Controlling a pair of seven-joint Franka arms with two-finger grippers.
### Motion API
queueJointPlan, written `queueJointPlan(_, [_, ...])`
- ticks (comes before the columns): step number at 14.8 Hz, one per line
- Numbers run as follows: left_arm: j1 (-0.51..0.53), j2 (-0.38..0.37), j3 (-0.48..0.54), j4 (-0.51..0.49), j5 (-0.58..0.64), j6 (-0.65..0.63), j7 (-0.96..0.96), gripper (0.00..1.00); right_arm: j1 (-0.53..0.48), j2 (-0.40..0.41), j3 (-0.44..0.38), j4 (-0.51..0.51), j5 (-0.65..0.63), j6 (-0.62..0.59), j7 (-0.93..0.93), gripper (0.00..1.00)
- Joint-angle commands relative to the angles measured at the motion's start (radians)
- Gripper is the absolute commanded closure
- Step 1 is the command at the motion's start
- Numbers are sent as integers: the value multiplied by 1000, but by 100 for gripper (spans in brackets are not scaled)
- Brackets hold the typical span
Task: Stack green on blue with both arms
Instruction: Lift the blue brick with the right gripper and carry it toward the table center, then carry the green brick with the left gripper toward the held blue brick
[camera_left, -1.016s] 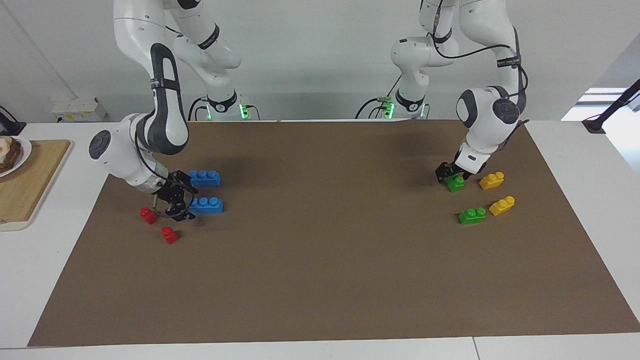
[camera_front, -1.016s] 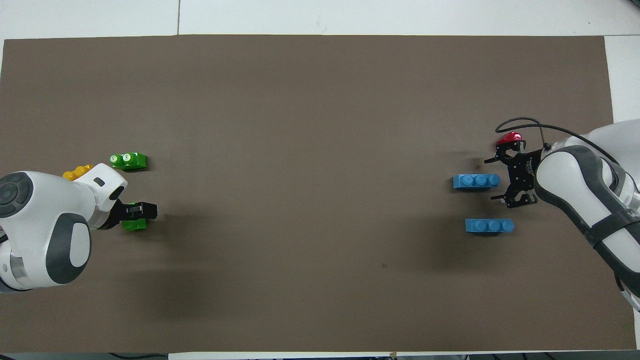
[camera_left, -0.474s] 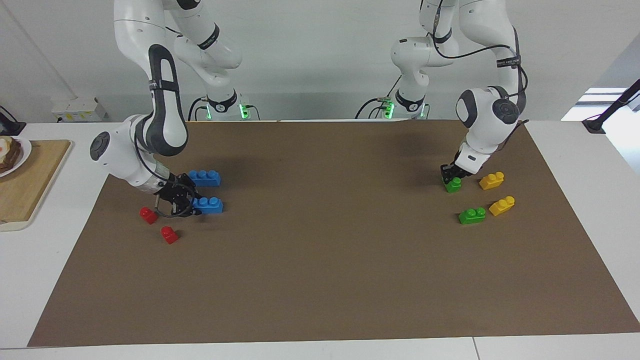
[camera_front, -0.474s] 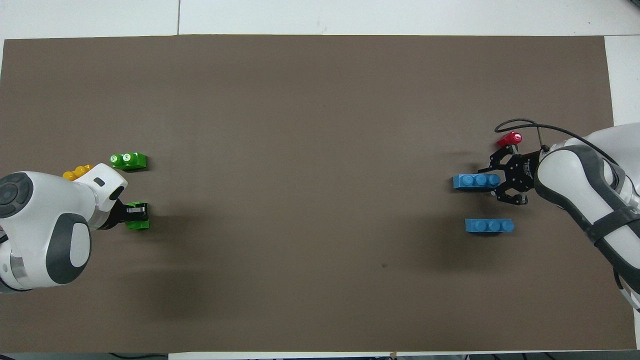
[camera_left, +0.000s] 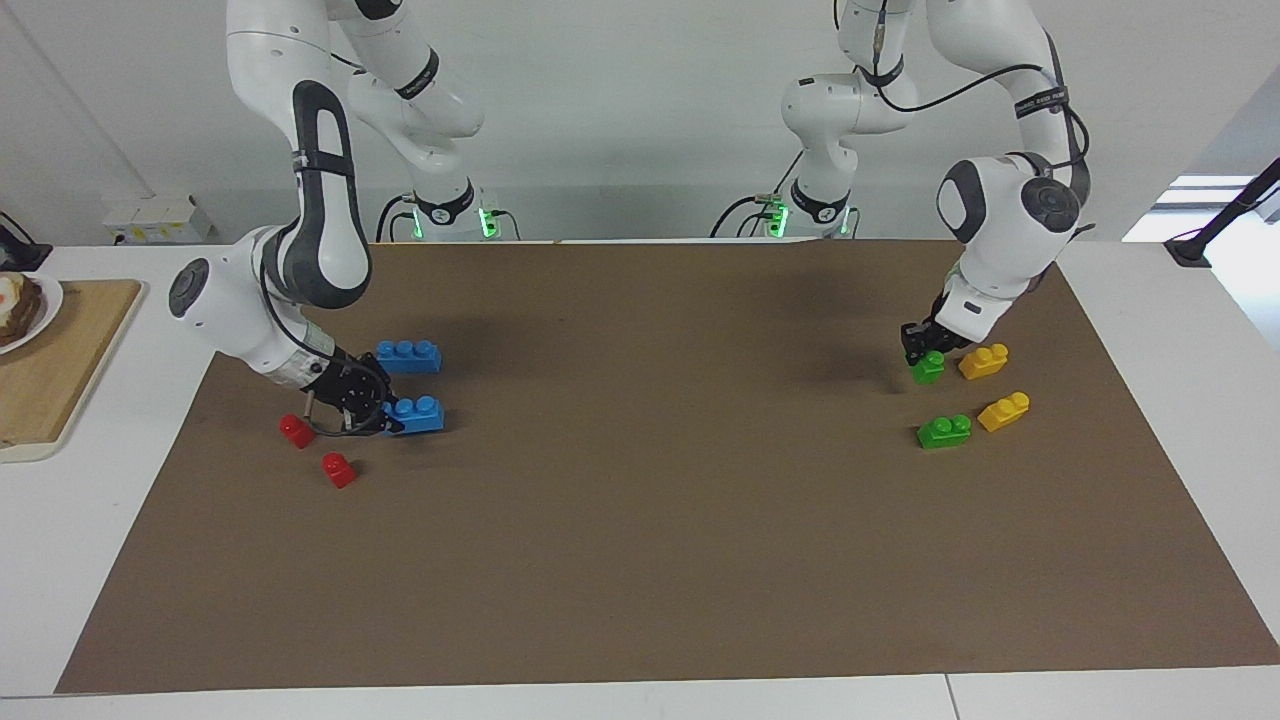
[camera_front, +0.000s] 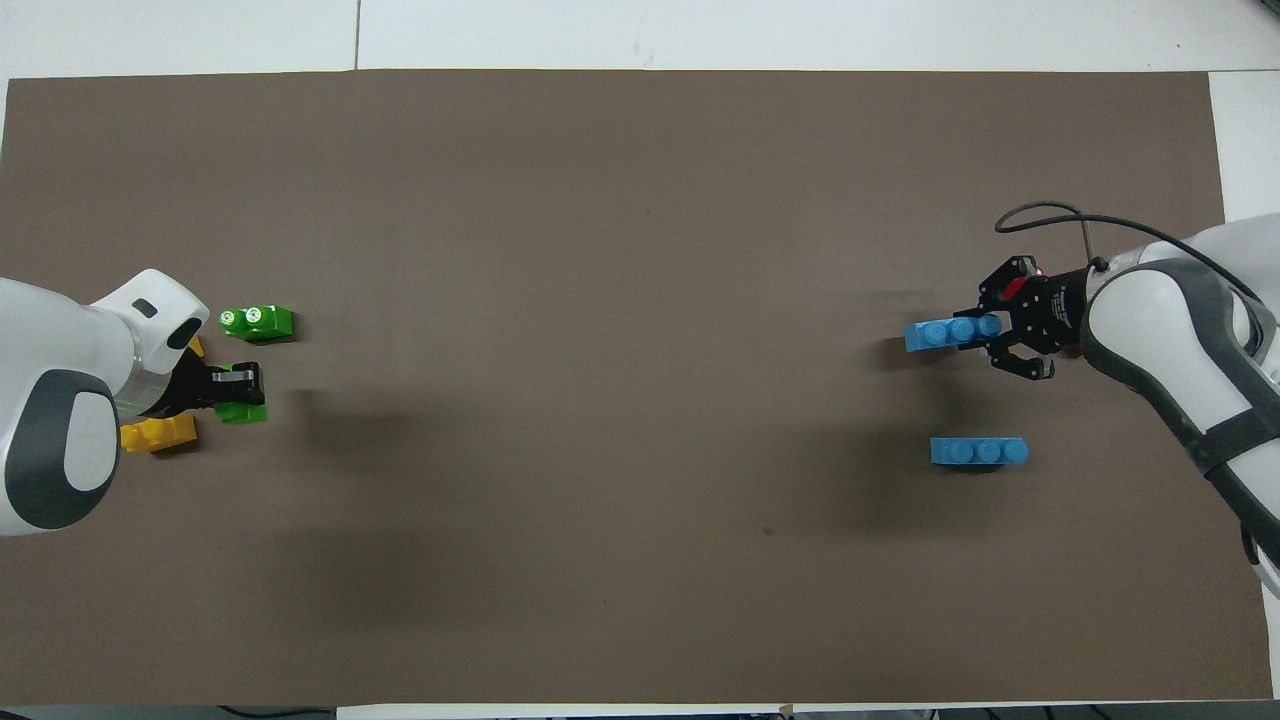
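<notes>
My right gripper (camera_left: 390, 415) (camera_front: 992, 331) is shut on one end of a blue three-stud brick (camera_left: 422, 414) (camera_front: 945, 332) and holds it just above the brown mat (camera_left: 640, 520), beside the second blue brick (camera_left: 408, 355) (camera_front: 978, 452). My left gripper (camera_left: 925, 356) (camera_front: 238, 393) is shut on a green two-stud brick (camera_left: 930, 370) (camera_front: 240, 413), held low over the mat beside a yellow brick (camera_left: 983, 361) (camera_front: 158, 433). The second green brick (camera_left: 944, 431) (camera_front: 257, 321) lies on the mat, farther from the robots.
Two red bricks (camera_left: 296, 430) (camera_left: 339, 469) lie by my right gripper. A second yellow brick (camera_left: 1004, 411) lies beside the free green one. A wooden board (camera_left: 60, 370) with a plate sits off the mat at the right arm's end.
My right gripper closed on the blue brick's end and raised it slightly. My left gripper closed on the green brick, lifted it and carried it toward the left arm's end, uncovering a yellow brick.
</notes>
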Motion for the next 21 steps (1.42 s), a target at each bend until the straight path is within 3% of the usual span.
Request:
queueJointPlan(1, [-30, 6, -1, 23, 2, -21, -85, 100, 71, 13, 3, 121, 27, -55, 106, 100])
queueJointPlan(6, [-40, 20, -1, 50, -2, -32, -116, 100, 298, 22, 5, 195, 27, -21, 433, 100])
queueJointPlan(11, [-92, 35, -3, 113, -5, -111, -251, 100, 578, 32, 3, 129, 44, 271, 634, 100])
queueJointPlan(14, [-124, 38, -3, 119, -7, -126, -358, 100, 638, 50, 5, 106, 47, 291, 673, 100])
queueJointPlan(21, [-122, 60, -1, 150, -85, -87, -394, 100, 721, 159, 3, 92, 114, 423, 681, 100])
